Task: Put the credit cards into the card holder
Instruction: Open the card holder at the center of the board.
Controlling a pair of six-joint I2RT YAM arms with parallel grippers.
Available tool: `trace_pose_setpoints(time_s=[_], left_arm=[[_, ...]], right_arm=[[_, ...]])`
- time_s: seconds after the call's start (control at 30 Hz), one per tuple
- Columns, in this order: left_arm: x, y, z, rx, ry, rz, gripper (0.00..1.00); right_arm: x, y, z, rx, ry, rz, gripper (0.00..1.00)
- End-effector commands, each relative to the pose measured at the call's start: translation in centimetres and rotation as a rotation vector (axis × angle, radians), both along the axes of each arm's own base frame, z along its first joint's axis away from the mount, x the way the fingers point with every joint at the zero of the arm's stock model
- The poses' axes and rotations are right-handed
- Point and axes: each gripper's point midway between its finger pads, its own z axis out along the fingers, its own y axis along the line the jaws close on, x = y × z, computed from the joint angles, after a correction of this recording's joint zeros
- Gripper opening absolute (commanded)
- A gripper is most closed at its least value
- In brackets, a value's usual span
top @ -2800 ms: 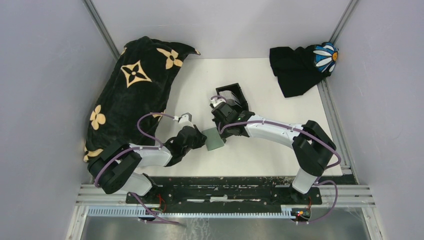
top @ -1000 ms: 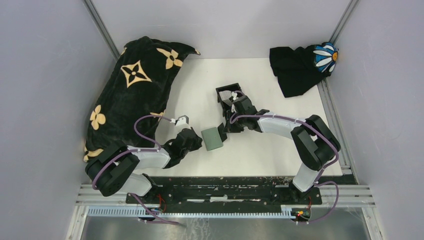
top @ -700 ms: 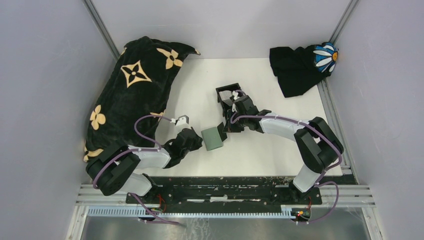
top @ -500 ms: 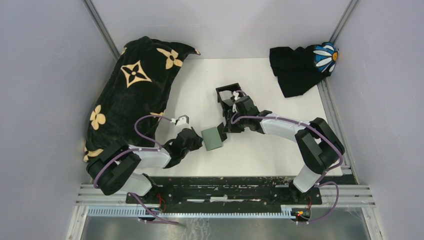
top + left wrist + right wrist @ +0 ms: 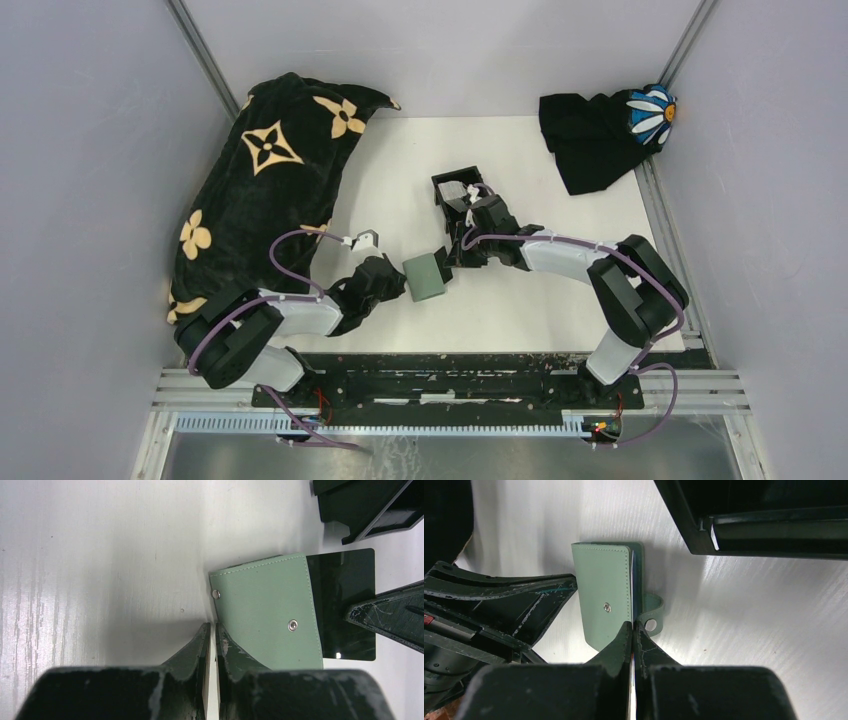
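A green snap wallet [image 5: 425, 277] lies flat on the white table between the two arms. My left gripper [image 5: 402, 283] is pinched on its left edge [image 5: 210, 630], jaws almost together. A dark glossy credit card [image 5: 345, 595] sticks out of the wallet's right side. My right gripper [image 5: 447, 262] is shut on this card, which shows edge-on between its jaws [image 5: 632, 627]. The wallet [image 5: 604, 600] lies just ahead of those jaws. The black card holder [image 5: 458, 188] stands behind the right gripper with something whitish inside; its wall [image 5: 764, 550] fills the upper right of the right wrist view.
A big black blanket with tan flowers [image 5: 260, 190] is heaped at the left. A black cloth with a white daisy [image 5: 600, 135] lies in the far right corner. Grey walls close in the sides and the arms' mounting rail [image 5: 450, 385] runs along the near edge.
My right gripper stayed shut at the wallet's right edge and came down a little. Over the last second neither arm nor the wallet has visibly moved.
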Motion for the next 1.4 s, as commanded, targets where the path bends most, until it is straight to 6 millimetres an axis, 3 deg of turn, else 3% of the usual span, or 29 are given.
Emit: trace_pose_setpoints(time_s=[0.0, 0.37, 0.9, 1.37], left_arm=[[-0.2, 0.5, -0.8, 0.045, 0.019, -0.005, 0.15], [-0.4, 0.7, -1.1, 0.046, 0.025, -0.001, 0.14], [-0.6, 0.7, -1.4, 0.044, 0.032, -0.004, 0.14], [-0.9, 0.8, -1.7, 0.045, 0.037, -0.007, 0.13]], right_arm=[[0.5, 0.5, 0.0, 0.044, -0.012, -0.009, 0.01], [0.5, -0.5, -0.3, 0.006, -0.034, -0.027, 0.01], [-0.3, 1.0, -0.3, 0.115, 0.015, -0.019, 0.01], [-0.6, 0.8, 1.0, 0.146, -0.009, -0.028, 0.01]])
